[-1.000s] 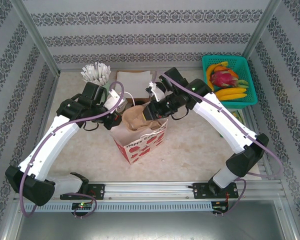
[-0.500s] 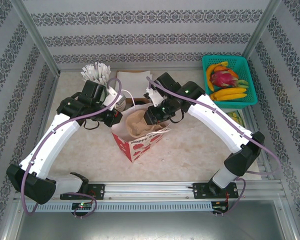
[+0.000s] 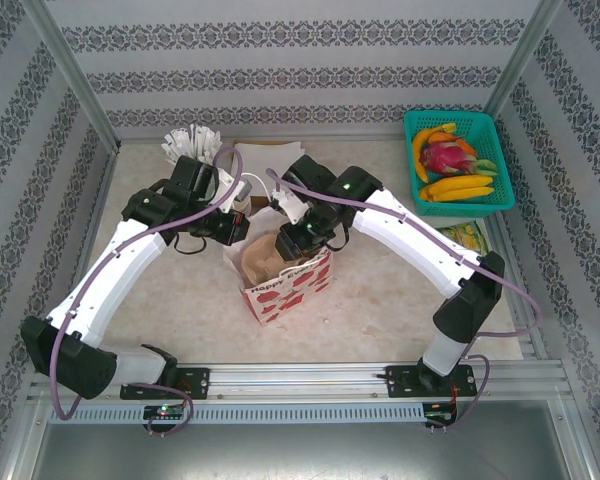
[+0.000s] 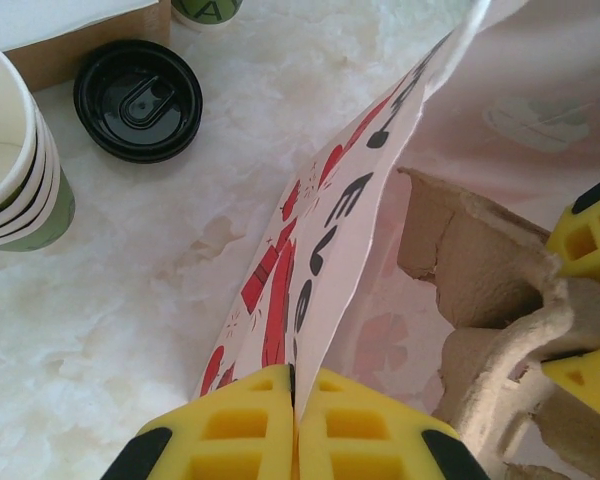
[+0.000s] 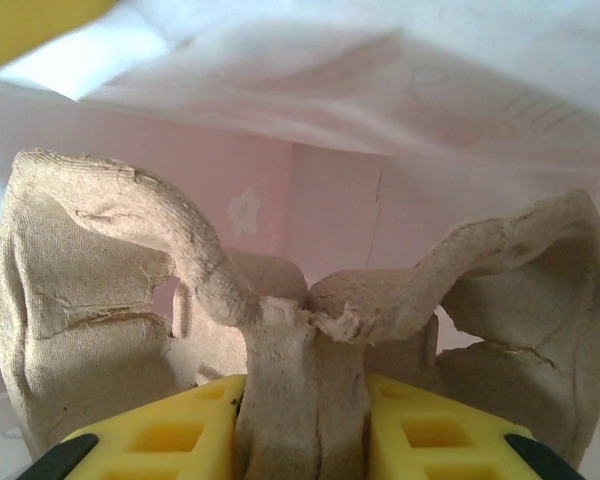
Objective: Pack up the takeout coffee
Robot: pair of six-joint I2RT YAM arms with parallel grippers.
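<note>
A loose round black cup lid lies on the table left of the bag. My left gripper (image 4: pixel 296 385) is shut on the top edge of a white paper bag with red print (image 4: pixel 325 230), holding that side up. In the top view the bag (image 3: pixel 292 285) stands mid-table between both arms. My right gripper (image 5: pixel 305 400) is shut on the centre rib of a brown moulded cup carrier (image 5: pixel 100 290), down inside the bag's pink-tinted walls. The carrier (image 4: pixel 480 290) and the right gripper's yellow fingers (image 4: pixel 585 240) also show past the bag's edge.
A stack of lidless cream-rimmed cups (image 4: pixel 20 160) stands left of the black lid. A brown box (image 4: pixel 80 50) and another cup (image 4: pixel 205 10) sit behind it. A cup of white sticks (image 3: pixel 185 145) is at the back left; a teal fruit basket (image 3: pixel 458 160) at the back right.
My right arm has swung left and lowered the carrier deeper into the bag. The bag has shifted slightly, with the left gripper still clamped on its edge.
</note>
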